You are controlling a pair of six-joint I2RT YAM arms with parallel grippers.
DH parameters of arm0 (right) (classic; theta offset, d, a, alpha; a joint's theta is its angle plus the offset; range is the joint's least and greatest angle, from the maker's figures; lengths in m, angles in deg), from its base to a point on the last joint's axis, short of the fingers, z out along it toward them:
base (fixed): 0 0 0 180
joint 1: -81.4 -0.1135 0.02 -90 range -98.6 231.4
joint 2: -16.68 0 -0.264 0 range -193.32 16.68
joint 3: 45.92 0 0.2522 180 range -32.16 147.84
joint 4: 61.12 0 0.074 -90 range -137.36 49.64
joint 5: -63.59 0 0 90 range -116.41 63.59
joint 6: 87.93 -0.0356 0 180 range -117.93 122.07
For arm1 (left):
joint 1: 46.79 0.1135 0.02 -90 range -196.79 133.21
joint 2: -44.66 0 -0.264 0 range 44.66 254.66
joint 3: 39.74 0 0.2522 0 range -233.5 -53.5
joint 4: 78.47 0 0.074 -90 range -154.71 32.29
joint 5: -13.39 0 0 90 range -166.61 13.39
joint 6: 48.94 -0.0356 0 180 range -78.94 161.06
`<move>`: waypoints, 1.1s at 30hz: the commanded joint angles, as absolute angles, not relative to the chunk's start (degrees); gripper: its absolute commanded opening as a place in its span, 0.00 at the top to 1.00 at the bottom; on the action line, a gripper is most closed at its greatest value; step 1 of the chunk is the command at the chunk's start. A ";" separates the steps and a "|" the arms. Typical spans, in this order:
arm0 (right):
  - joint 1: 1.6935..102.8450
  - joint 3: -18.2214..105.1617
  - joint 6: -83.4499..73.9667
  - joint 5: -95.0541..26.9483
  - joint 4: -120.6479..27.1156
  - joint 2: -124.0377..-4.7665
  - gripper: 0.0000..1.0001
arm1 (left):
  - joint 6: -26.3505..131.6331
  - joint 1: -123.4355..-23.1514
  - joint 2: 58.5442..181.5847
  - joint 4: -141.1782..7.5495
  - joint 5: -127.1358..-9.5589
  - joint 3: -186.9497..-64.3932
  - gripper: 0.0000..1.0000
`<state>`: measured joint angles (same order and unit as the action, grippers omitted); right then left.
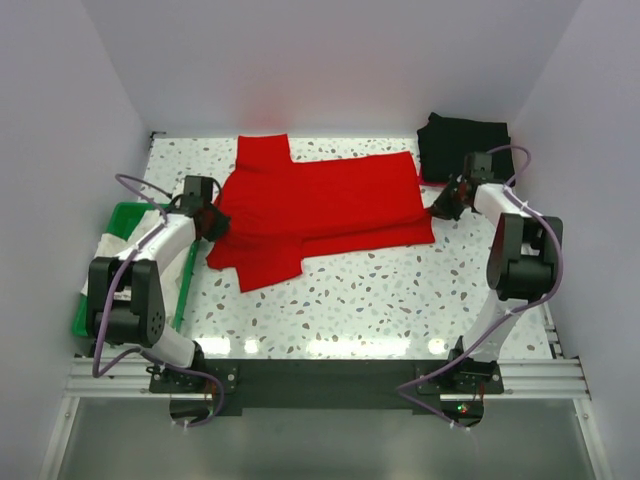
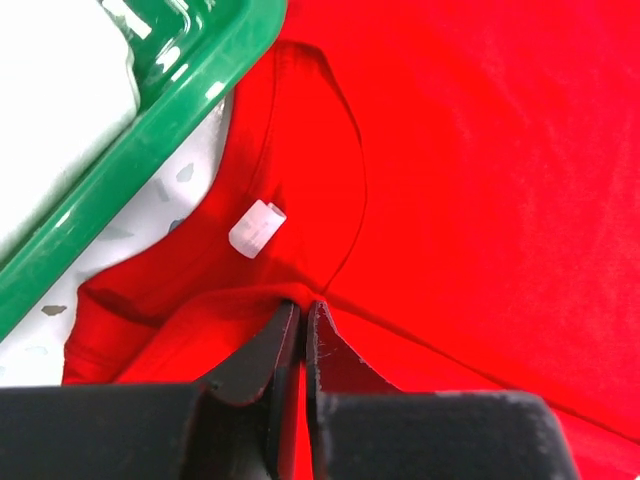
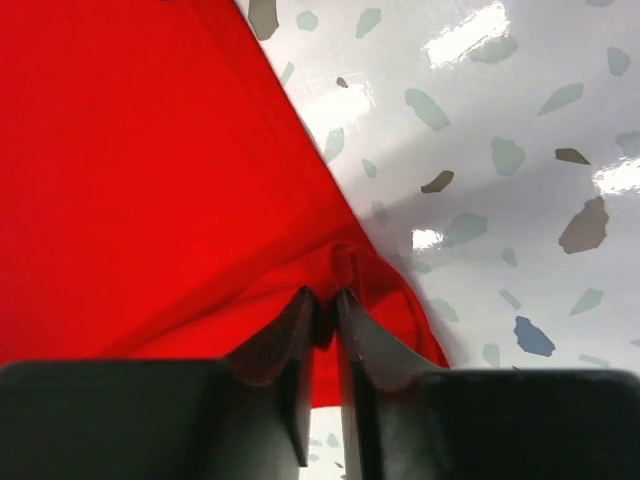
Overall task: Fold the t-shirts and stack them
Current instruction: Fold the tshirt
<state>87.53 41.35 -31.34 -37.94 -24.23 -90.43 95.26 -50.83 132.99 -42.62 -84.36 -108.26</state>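
where red t-shirt [image 1: 330, 200] lies, green basket [image 1: 128, 210] at left, black t-shirts [image 1: 463, 145] far right

We see white links, black joints and purple cables [image 1: 124, 182] on the left arm [image 1: 165, 238] and right arm [image 1: 497, 200]; the left pincer [image 2: 302, 318] and right pincer [image 3: 327, 302] are black.

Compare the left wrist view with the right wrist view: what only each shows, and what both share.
Left wrist only: the green basket holding white cloth, and the white tag at the collar of the red t-shirt. Right wrist only: the shirt's long straight outer edge. Both: the red t-shirt, speckled table, a claw pinching it: left claw, right claw.
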 commanded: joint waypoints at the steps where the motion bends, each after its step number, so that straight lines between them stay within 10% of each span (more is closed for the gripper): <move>1: 87.02 44.39 -28.96 -37.49 -24.69 -90.29 0.74 | 92.92 -49.78 133.08 -44.94 -86.80 -111.42 0.76; 5: 86.50 44.04 -27.81 -35.91 -24.08 -87.48 0.39 | 91.95 -49.69 130.89 -45.02 -86.80 -110.72 0.32; 7: 85.79 43.52 -27.46 -33.11 -22.50 -85.99 0.36 | 91.78 -49.61 128.25 -44.76 -86.89 -109.41 0.25; 19: 84.74 21.37 -32.55 -29.58 -28.72 -68.32 0.40 | 96.25 -49.78 114.10 -41.07 -89.79 -94.64 0.28; 33: 84.65 19.43 -35.10 -31.51 -33.38 -74.29 0.43 | 97.93 -49.87 121.91 -44.41 -90.76 -92.97 0.33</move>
<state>84.82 19.10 -33.87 -31.91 -29.93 -73.45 96.63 -50.11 120.64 -41.90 -88.88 -93.01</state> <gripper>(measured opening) 0.575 0.677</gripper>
